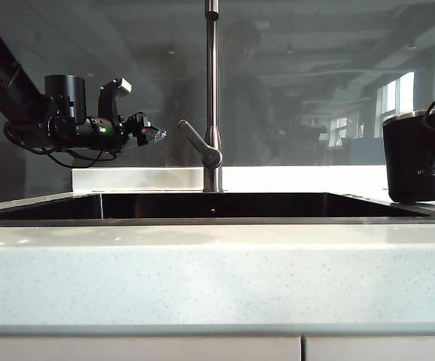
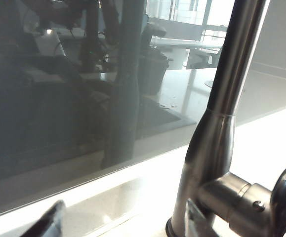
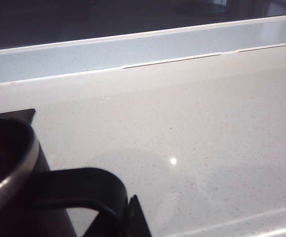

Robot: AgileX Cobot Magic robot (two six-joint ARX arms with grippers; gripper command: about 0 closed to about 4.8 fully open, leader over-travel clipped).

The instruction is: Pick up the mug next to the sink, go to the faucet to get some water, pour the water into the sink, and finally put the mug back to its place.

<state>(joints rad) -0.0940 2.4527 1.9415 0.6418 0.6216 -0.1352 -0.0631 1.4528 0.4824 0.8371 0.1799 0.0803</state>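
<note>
Matte black mug (image 1: 420, 156) (silver rim) gripped by right gripper (image 3: 133, 217); left gripper (image 1: 153, 134) by faucet (image 1: 212, 90), jaws spread

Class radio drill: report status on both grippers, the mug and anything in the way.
Left gripper open beside faucet lever. Right gripper shut on mug handle, mug at right of sink. Nothing between mug and faucet.

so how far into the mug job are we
Early or at the very end; the stills alone can't say. The mug is upright at the countertop, right of the sink. The right gripper is shut at the mug's handle. The left gripper hovers open left of the faucet, beside its lever. No water is visible.
</note>
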